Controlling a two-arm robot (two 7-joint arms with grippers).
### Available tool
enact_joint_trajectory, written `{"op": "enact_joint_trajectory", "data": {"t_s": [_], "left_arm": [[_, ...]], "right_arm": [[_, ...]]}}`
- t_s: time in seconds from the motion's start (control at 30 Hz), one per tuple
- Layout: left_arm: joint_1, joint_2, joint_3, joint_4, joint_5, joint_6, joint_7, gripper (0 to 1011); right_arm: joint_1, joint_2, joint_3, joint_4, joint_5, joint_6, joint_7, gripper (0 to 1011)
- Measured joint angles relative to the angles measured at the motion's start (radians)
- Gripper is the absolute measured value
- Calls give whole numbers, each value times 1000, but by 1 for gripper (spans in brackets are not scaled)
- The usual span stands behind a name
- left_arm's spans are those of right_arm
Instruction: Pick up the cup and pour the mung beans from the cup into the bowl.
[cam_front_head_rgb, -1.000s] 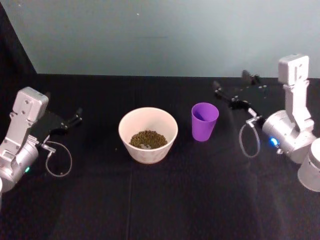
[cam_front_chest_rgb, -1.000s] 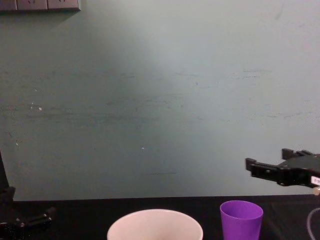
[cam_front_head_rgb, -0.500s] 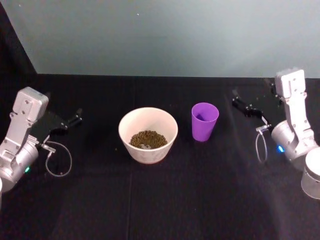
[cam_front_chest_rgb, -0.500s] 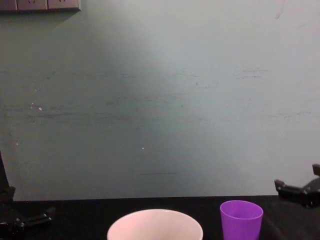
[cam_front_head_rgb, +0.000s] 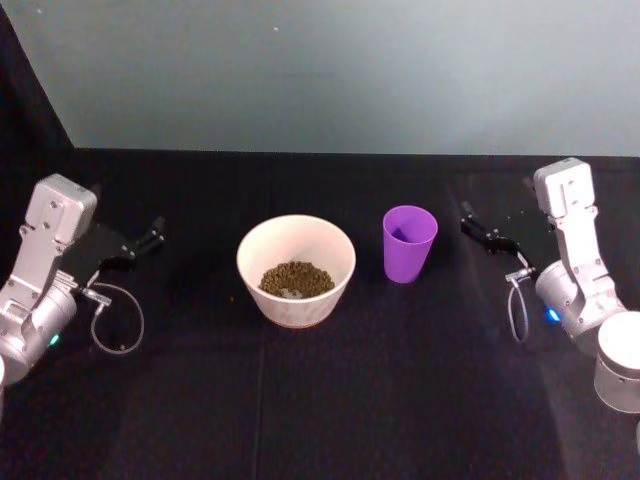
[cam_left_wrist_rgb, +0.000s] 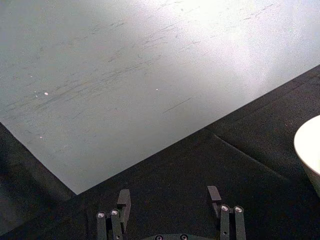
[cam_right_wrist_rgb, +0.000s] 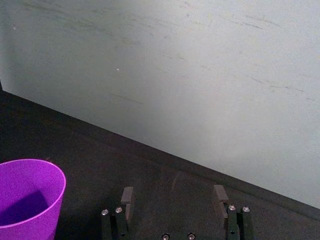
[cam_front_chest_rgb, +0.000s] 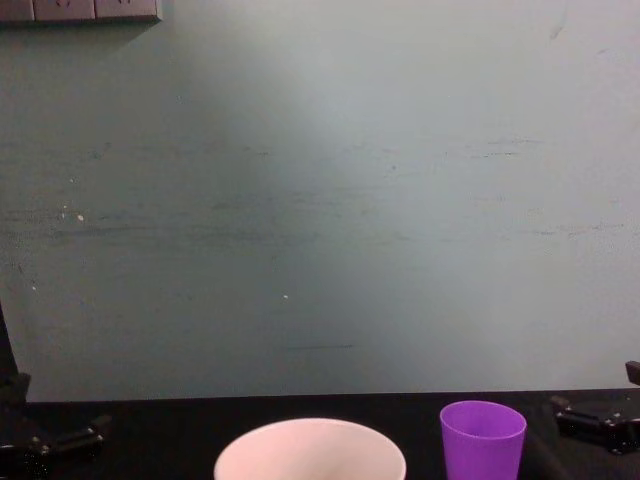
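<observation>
The purple cup (cam_front_head_rgb: 409, 243) stands upright on the black table, right of the white bowl (cam_front_head_rgb: 250, 262). Its inside looks bare purple. The mung beans (cam_front_head_rgb: 296, 278) lie in a heap in the bowl. My right gripper (cam_front_head_rgb: 472, 228) hovers low to the right of the cup, apart from it. In the right wrist view this gripper (cam_right_wrist_rgb: 174, 197) is open with nothing between its fingers, and the cup (cam_right_wrist_rgb: 27, 197) sits off to one side. My left gripper (cam_front_head_rgb: 157, 231) rests parked far left of the bowl, and the left wrist view shows it (cam_left_wrist_rgb: 169, 197) open and empty.
A pale green wall (cam_front_chest_rgb: 320, 200) closes off the back of the black table (cam_front_head_rgb: 320, 400). In the chest view, the cup (cam_front_chest_rgb: 482, 438) and the bowl's rim (cam_front_chest_rgb: 310, 430) sit at the bottom edge. Loose cable loops hang by each wrist.
My right gripper has pulled back to the right and dropped lower, away from the cup. The cup, the bowl and my left arm have stayed put.
</observation>
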Motion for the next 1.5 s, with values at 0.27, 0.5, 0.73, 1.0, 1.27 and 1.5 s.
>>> {"op": "enact_joint_trajectory", "data": {"t_s": [0.27,0.5,0.73,1.0,1.27,1.5], "left_arm": [[0,0,0,0,0,0,0,1000],[0,0,0,0,0,0,0,1000],[0,0,0,0,0,0,0,1000],[0,0,0,0,0,0,0,1000],[0,0,0,0,0,0,0,1000],[0,0,0,0,0,0,0,1000]], "right_arm": [[0,-2,1,-1,-5,4,1,1002],[0,-1,0,-2,-2,4,1,1003],[0,-1,-1,-3,-1,4,1,1003],[0,0,-1,-3,0,4,1,1003],[0,1,-1,-3,1,4,2,1003],[0,1,-1,-3,1,4,2,1002]]}}
